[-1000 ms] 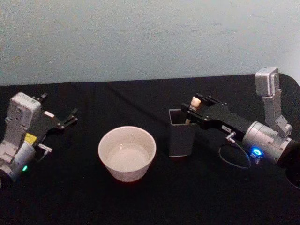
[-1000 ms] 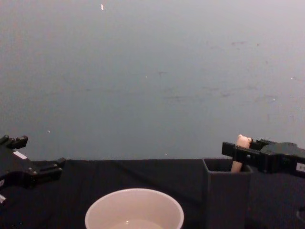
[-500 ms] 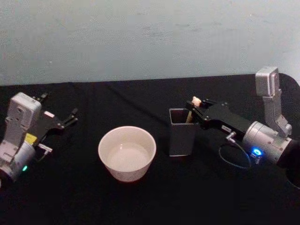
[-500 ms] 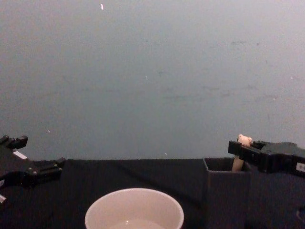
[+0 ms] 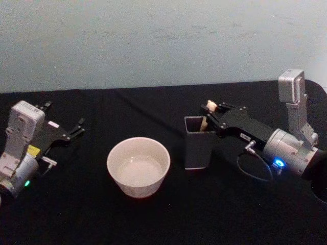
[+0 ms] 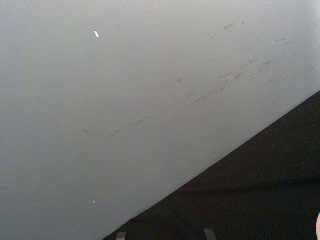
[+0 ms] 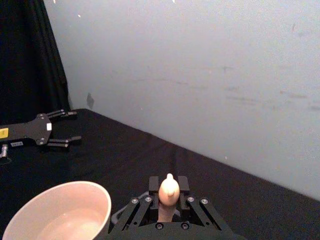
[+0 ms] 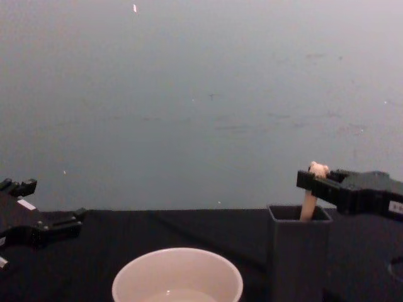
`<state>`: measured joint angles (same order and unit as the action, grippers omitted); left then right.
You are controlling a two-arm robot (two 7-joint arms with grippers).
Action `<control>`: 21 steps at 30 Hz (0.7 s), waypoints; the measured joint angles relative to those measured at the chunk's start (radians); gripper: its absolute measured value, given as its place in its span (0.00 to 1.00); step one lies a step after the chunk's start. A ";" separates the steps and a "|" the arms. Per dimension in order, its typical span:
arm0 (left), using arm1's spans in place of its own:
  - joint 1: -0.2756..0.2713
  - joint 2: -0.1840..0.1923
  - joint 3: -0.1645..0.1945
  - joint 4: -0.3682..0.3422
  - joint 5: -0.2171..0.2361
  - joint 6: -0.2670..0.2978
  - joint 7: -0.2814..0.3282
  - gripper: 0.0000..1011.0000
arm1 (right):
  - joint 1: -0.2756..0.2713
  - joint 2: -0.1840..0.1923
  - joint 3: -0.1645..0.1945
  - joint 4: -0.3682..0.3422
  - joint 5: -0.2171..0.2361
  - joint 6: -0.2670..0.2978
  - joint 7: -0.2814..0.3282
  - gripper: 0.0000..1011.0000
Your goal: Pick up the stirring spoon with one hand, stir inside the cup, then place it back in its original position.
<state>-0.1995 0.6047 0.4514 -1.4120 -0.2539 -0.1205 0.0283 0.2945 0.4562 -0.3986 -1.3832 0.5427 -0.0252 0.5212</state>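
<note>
On black-clothed table [image 5: 102,219], centre: cup [image 5: 138,166], wide, off-white, upright, well clear of both arms.

Right of cup, near but not touching: holder [image 5: 198,145], tall, dark grey, square, upright. Head view looks down into its open mouth; chest view gives its flat side and rim.

Inside holder: stirring spoon [image 8: 308,205], lower part sunk below the rim, bowl hidden. Chest view shows the beige handle rising out of the mouth and tilting toward the robot's right, bear head above the rim. Head view places the handle toward the mouth's far right side.

Right gripper [image 5: 211,108]: reaching in from the right, level with the spoon's top, closed on the handle. Right wrist view confirms: two black fingers [image 7: 154,184] pinch the handle from either side just under the bear head.

Left gripper [image 5: 65,115]: parked at the table's left edge, well apart from cup, jaws spread, holding nothing. Right wrist view shows it far off, likewise spread.

Left wrist view: pale wall [image 6: 125,75], strip of table.
</note>
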 joint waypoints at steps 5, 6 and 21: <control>0.000 0.000 0.000 0.000 0.000 0.000 0.000 0.99 | 0.000 0.006 0.009 -0.023 -0.013 -0.020 0.005 0.21; 0.000 0.000 0.000 0.000 0.000 0.000 0.000 0.99 | 0.000 0.007 0.011 -0.027 -0.014 -0.023 0.006 0.21; 0.000 0.000 0.000 0.000 0.000 0.000 0.000 0.99 | -0.011 0.026 0.064 -0.124 0.019 -0.083 0.036 0.21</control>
<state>-0.1995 0.6047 0.4514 -1.4120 -0.2539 -0.1205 0.0283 0.2837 0.4819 -0.3343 -1.5069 0.5619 -0.1083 0.5571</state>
